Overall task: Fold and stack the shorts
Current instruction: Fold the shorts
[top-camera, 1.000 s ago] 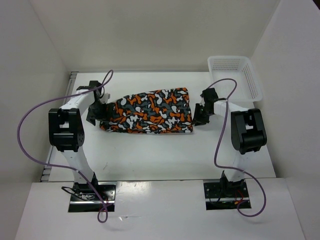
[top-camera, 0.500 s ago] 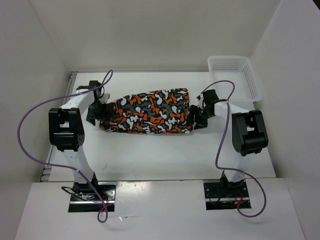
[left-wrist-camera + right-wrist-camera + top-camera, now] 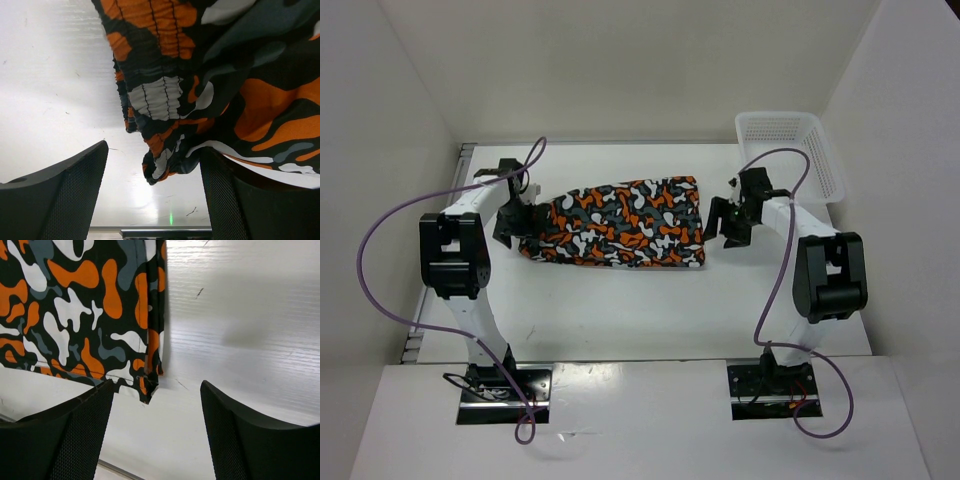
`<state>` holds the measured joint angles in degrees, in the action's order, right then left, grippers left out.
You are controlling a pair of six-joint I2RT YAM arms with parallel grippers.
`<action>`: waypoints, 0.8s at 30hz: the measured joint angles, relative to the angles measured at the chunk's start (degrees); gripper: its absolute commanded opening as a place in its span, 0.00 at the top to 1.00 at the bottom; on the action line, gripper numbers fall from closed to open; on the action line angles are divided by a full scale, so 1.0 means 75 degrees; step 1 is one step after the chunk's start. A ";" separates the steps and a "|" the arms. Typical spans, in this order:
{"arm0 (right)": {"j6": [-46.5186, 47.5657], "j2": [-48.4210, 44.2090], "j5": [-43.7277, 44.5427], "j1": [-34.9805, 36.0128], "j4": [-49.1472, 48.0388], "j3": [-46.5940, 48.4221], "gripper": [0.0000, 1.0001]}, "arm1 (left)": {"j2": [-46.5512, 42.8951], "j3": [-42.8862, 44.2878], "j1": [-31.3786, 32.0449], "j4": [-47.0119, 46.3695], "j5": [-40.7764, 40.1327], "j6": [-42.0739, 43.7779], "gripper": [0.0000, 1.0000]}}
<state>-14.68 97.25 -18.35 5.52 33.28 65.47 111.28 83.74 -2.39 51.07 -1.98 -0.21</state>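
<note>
1. Shorts (image 3: 615, 225) are laid out flat around the middle of the white table (image 3: 640, 310). They're folded into a rough wedge, with the narrow bunched end on the left and the wider straight edge on the right. Orange, black, grey and white blotches are printed all over.
2. White mesh basket (image 3: 830, 165) is parked at the far right corner of the table, well apart from the cloth.
3. Left gripper (image 3: 154, 185) is set right at the narrow left end. Its jaws are spread wide, and the gathered elastic edge is seen bunched up between the two fingers, with nothing pinched.
4. Right gripper (image 3: 157, 415) is held just off the right edge, over bare table. Its jaws are spread wide too, and the near corner of the hem is seen just past the gap, not gripped.
</note>
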 measured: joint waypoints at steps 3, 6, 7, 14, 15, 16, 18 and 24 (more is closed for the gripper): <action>-0.0070 0.0076 -0.0026 0.0119 -0.0012 -0.0003 0.25 | 0.0003 0.0009 0.0000 -0.0006 0.0000 0.0000 0.18; -0.0128 0.0187 0.0067 0.0393 -0.0023 -0.0044 0.25 | 0.0009 0.0009 0.0000 -0.0006 0.0000 0.0000 0.18; -0.0172 0.0227 0.0096 0.0557 -0.0044 -0.0058 0.25 | 0.0009 0.0009 0.0000 -0.0009 0.0000 0.0000 0.18; -0.0784 0.0629 0.0396 0.1530 -0.0160 -0.0443 0.30 | 0.0009 0.0006 -0.0006 -0.0009 0.0058 0.0000 0.16; -0.0868 0.0679 0.0399 0.1495 -0.0160 -0.0417 0.32 | 0.0009 0.0006 -0.0006 -0.0009 0.0064 0.0000 0.16; -0.0935 0.0697 0.0446 0.1478 -0.0166 -0.0417 0.36 | 0.0012 0.0006 -0.0006 -0.0006 0.0070 0.0000 0.16; -0.1096 0.0726 0.0530 0.1460 -0.0149 -0.0402 0.38 | 0.0012 0.0006 -0.0006 -0.0009 0.0070 0.0000 0.16; -0.1172 0.0828 0.1037 0.1457 -0.0125 -0.0344 0.73 | 0.0012 -0.0038 -0.0006 -0.0020 0.0073 0.0000 0.16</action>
<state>-23.46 103.46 -10.57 16.45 32.34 62.89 111.37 83.46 -2.44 50.92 -1.43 -0.21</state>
